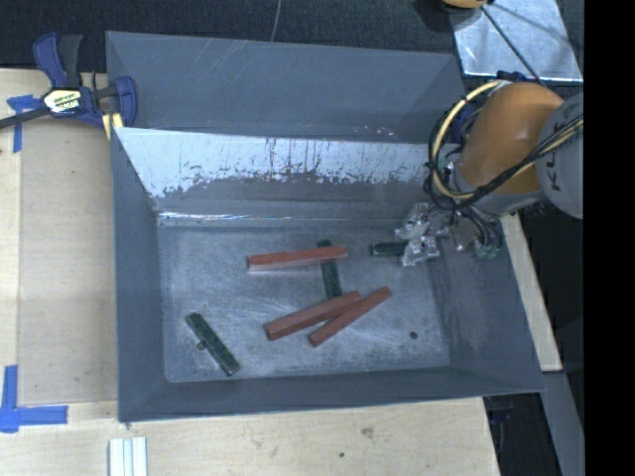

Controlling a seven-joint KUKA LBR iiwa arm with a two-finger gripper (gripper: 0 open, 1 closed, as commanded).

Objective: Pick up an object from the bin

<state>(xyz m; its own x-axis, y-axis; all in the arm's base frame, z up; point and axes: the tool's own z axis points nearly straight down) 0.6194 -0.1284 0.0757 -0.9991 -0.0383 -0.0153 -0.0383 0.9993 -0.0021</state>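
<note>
**Thin piece, slick floor, wall close by: a grip that may slip**

The landmark is the upper reddish-brown bar (298, 258), lying nearly level in the middle of the bin (298, 97) floor. Just off its right end lies a short dark green piece (385, 250), and right of that, touching it or nearly so, sits the gripper (421, 241), low over the floor. I cannot tell how wide the gripper stands, nor whether the green piece is already in its grip.

That short piece is the likeliest thing to be picked, and several things could spoil the pick. It looks small, flat and hard-edged, and it rests on smooth scuffed metal, so a closing grip may push it along the floor rather than catch it. A hold on one end alone could let it swing or drop on the lift. The bin's sloped wall rises right of the gripper, and the wrist, with its orange cover (506, 137) and looped cables, has little room there.

Below the landmark bar, a second dark green piece (328, 278) stands almost upright in the view. Under it two more reddish-brown bars (313, 315) (349, 316) lie side by side, slanted and touching. They are straight, square-edged and matte, like wood or plastic. Well to the lower left lies a dark green strip (212, 344) by itself.
</note>
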